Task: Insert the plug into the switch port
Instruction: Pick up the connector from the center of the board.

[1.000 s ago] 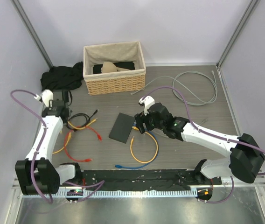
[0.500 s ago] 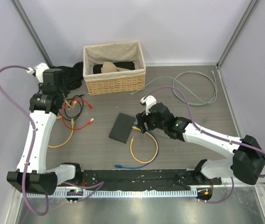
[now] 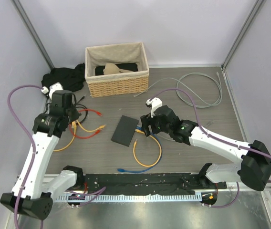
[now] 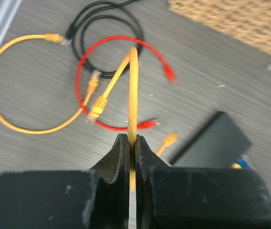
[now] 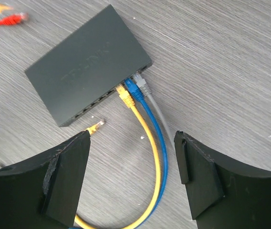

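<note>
Your spread right gripper [image 5: 131,135] hangs just right of the flat dark-grey switch [image 5: 85,62]; the left gripper [image 4: 130,141], clenching yellow cable [image 4: 133,86], stands farther.

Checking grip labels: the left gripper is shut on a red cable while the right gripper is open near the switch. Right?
No. The left gripper is shut on a yellow cable, not a red one, as the left wrist view shows. The right gripper is indeed open near the switch.
</note>
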Controlling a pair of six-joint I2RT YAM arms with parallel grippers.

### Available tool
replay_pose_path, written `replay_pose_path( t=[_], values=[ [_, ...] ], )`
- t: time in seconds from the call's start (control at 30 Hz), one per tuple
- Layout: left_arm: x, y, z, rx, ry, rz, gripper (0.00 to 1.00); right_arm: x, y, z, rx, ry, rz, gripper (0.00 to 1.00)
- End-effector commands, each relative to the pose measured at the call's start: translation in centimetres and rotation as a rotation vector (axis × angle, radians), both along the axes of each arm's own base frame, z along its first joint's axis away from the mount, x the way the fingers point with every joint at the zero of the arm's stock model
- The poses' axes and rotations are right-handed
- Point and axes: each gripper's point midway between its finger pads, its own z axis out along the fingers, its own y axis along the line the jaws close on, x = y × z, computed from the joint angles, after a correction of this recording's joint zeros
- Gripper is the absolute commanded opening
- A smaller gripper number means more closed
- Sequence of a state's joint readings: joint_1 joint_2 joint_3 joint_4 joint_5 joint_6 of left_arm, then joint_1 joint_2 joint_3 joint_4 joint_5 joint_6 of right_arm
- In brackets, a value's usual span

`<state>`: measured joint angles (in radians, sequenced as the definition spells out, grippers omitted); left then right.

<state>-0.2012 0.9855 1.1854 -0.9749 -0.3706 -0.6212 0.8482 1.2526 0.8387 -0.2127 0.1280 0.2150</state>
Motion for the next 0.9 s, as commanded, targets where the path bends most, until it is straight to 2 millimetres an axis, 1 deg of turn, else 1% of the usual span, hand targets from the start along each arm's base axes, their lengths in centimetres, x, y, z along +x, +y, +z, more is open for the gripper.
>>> replay_pose_path(
  t=[0.0,0.07,0.13,0.2,0.23,0.3,0.33,0.4,0.43,0.5,0.53,0.6,0.67,0.73,0.77,0.8,0.87],
  values=[
    [0.5,-2.5,2.8,-0.158,-0.173,-0.016,0.01,0.6,1.2,4.1,0.204,0.000,-0.102,0.79],
    [0.4,-3.9,2.5,-0.221,-0.210,-0.039,0.01,0.6,1.6,5.0,0.289,0.020,-0.141,0.79],
    [0.4,-5.0,2.1,-0.280,-0.235,-0.040,0.01,0.6,2.6,5.8,0.408,0.063,-0.182,0.79],
    [0.3,-6.5,2.0,-0.321,-0.242,-0.073,0.01,0.8,3.3,6.3,0.511,0.113,-0.232,0.79],
    [0.3,-7.6,1.8,-0.336,-0.248,-0.106,0.01,0.9,3.7,6.8,0.550,0.120,-0.243,0.79],
    [0.3,-8.3,1.6,-0.341,-0.254,-0.113,0.01,1.4,4.2,6.9,0.605,0.147,-0.282,0.80],
    [0.2,-9.0,1.6,-0.352,-0.259,-0.131,0.01,1.5,4.4,7.0,0.642,0.177,-0.314,0.81],
    [0.4,-9.5,1.7,-0.357,-0.268,-0.134,0.01,2.0,4.7,6.3,0.675,0.209,-0.357,0.82],
    [0.5,-10.1,2.0,-0.367,-0.281,-0.148,0.01,2.1,5.0,6.0,0.710,0.245,-0.385,0.83],
    [0.7,-10.4,2.1,-0.365,-0.290,-0.153,0.01,2.2,5.4,5.4,0.746,0.276,-0.408,0.83],
    [0.7,-10.7,2.2,-0.371,-0.295,-0.164,0.01,2.3,5.7,4.8,0.756,0.296,-0.424,0.83],
    [0.9,-11.1,2.3,-0.374,-0.298,-0.170,0.02,2.4,6.1,4.5,0.800,0.332,-0.442,0.83],
    [1.0,-11.4,2.5,-0.378,-0.308,-0.180,0.02,2.5,6.6,3.9,0.813,0.360,-0.457,0.82],
    [1.1,-11.6,2.4,-0.381,-0.309,-0.185,0.02,2.6,7.0,3.8,0.821,0.363,-0.466,0.80],
    [1.1,-11.7,2.5,-0.383,-0.311,-0.188,0.02,2.6,7.1,3.3,0.816,0.372,-0.474,0.80],
    [1.1,-11.8,2.5,-0.388,-0.313,-0.193,0.02,2.7,7.2,3.4,0.828,0.373,-0.485,0.79],
    [1.2,-12.1,2.5,-0.395,-0.313,-0.205,0.02,3.0,7.3,2.8,0.834,0.382,-0.507,0.75]
  ],
)
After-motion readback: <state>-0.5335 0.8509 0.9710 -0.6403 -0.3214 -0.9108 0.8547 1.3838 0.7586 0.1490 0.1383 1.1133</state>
